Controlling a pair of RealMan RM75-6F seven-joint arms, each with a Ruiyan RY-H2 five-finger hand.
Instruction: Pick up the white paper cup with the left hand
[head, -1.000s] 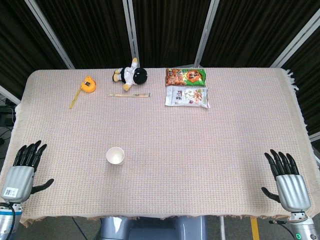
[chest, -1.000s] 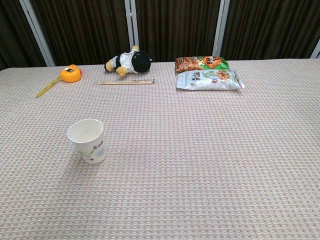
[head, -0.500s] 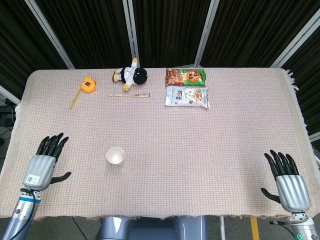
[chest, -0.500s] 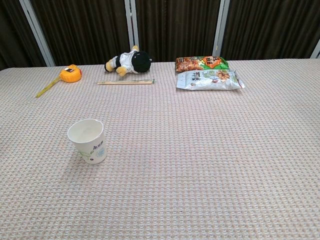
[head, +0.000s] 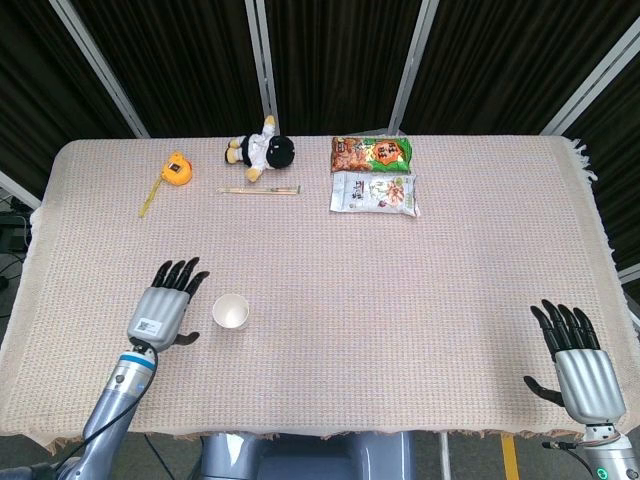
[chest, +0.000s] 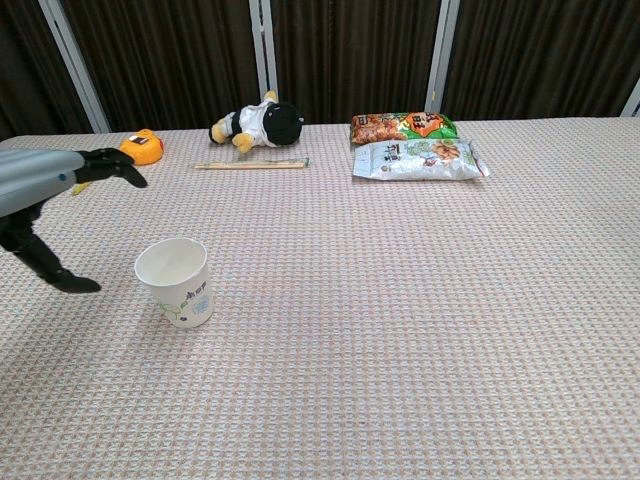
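The white paper cup (head: 231, 312) (chest: 177, 281) stands upright on the woven tablecloth at the near left, its mouth empty. My left hand (head: 164, 309) (chest: 45, 190) hovers just to the left of the cup, open, fingers stretched forward and thumb pointing toward the cup, a small gap between them. My right hand (head: 578, 364) hovers open over the table's near right corner, far from the cup, and shows only in the head view.
Along the far side lie an orange tape measure (head: 176, 168), a small plush toy (head: 262, 149), a pair of chopsticks (head: 259, 189) and two snack bags (head: 372, 174). The tablecloth (head: 420, 300) covers the whole table.
My left hand has moved right and forward from the table's near left corner to just beside the cup, and now shows in the chest view. The cup and right hand have not moved.
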